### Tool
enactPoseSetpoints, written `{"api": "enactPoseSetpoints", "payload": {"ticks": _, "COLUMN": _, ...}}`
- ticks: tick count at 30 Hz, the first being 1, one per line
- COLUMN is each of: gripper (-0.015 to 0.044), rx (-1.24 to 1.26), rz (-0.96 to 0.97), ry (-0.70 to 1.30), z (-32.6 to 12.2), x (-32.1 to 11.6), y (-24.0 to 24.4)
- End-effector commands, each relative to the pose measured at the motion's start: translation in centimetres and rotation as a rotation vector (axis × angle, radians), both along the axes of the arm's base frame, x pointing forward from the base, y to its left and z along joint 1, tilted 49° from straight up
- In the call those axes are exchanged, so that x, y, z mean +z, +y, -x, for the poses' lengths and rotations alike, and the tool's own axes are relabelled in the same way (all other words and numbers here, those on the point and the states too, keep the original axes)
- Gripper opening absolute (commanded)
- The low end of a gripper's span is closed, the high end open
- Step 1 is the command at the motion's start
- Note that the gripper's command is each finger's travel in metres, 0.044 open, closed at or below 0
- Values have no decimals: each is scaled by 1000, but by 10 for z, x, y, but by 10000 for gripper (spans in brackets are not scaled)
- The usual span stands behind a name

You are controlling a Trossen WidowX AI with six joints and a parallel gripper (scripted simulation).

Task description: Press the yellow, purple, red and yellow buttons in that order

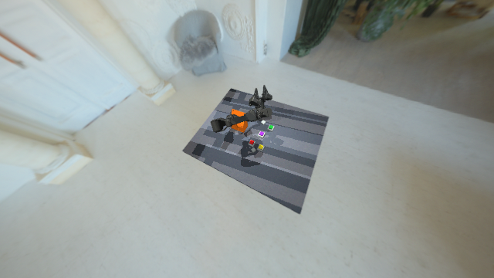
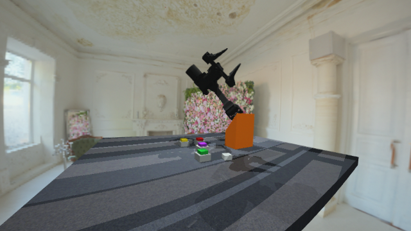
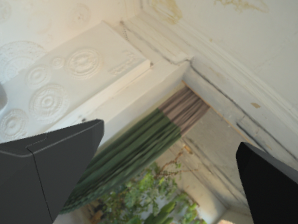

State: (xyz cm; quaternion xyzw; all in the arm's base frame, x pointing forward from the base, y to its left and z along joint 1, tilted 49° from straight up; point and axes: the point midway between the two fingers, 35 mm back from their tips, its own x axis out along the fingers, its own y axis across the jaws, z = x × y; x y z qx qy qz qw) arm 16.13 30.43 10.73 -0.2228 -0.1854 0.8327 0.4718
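Note:
The yellow button point(image 1: 261, 147) point(image 2: 183, 140), the red button point(image 1: 252, 142) point(image 2: 200, 139) and the purple button point(image 1: 262, 133) point(image 2: 202, 144) stand on light bases on the striped table point(image 1: 283, 170) point(image 2: 106, 192). Their caps look raised. My gripper point(image 1: 260, 88) point(image 2: 233, 56) point(image 3: 170, 137) is open and empty, high above the table, with its fingers pointing up and away from the buttons. It touches no button. The wrist view shows only the room between the two fingers, and no button.
A green button point(image 1: 271, 127) point(image 2: 202, 151) stands next to the purple one. A small white block point(image 1: 263, 122) point(image 2: 227, 156) lies near the green button. A tall orange block point(image 1: 239, 126) point(image 2: 241, 131) is the base of the arm, which passes over it in the top view.

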Motion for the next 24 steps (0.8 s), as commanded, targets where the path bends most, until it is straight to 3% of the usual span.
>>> {"api": "enactPoseSetpoints", "payload": {"ticks": 1, "gripper": 400, "rx": -15, "rz": 20, "ry": 9, "z": -2, "x": -2, "y": 0}}
{"api": "enactPoseSetpoints", "payload": {"ticks": 6, "gripper": 400, "rx": -445, "rz": 501, "ry": 239, "z": -63, "x": -44, "y": -19}}
{"api": "enactPoseSetpoints", "payload": {"ticks": 12, "gripper": 400, "rx": -1138, "rz": 1047, "ry": 502, "z": -123, "x": -80, "y": -105}}
{"api": "enactPoseSetpoints", "payload": {"ticks": 18, "gripper": 400, "rx": -1686, "rz": 1316, "ry": 568, "z": -142, "x": -73, "y": -188}}
{"api": "enactPoseSetpoints", "payload": {"ticks": 24, "gripper": 400, "rx": -2250, "rz": 1442, "ry": 465, "z": -148, "x": -35, "y": -269}}
